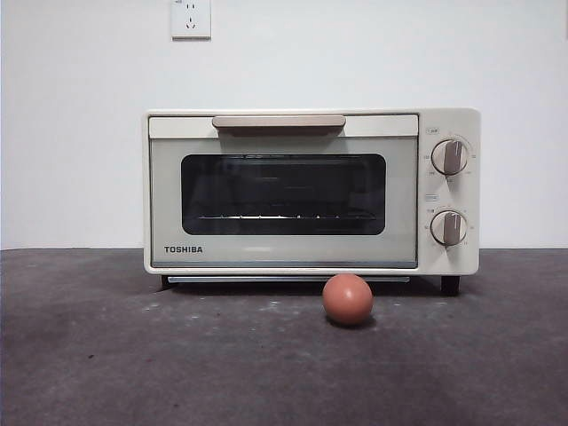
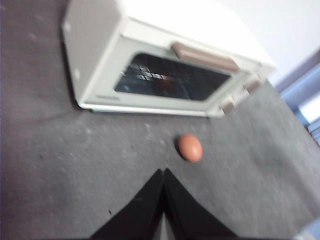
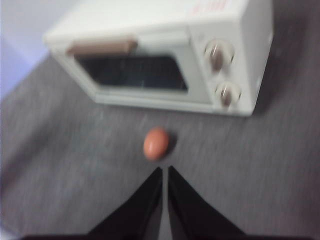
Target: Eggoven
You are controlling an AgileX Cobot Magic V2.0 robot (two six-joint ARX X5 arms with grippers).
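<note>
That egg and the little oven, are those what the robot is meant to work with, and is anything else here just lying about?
Part of the job:
- egg, on the table in front of the oven
- TOSHIBA toaster oven, door closed
- left gripper and right gripper, both shut, hanging short of the egg

Just there:
- wall socket
- dark table

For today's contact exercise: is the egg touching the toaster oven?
Apart. In the left wrist view, a strip of bare grey table separates the egg from the toaster oven; the right wrist view shows the same gap.
</note>
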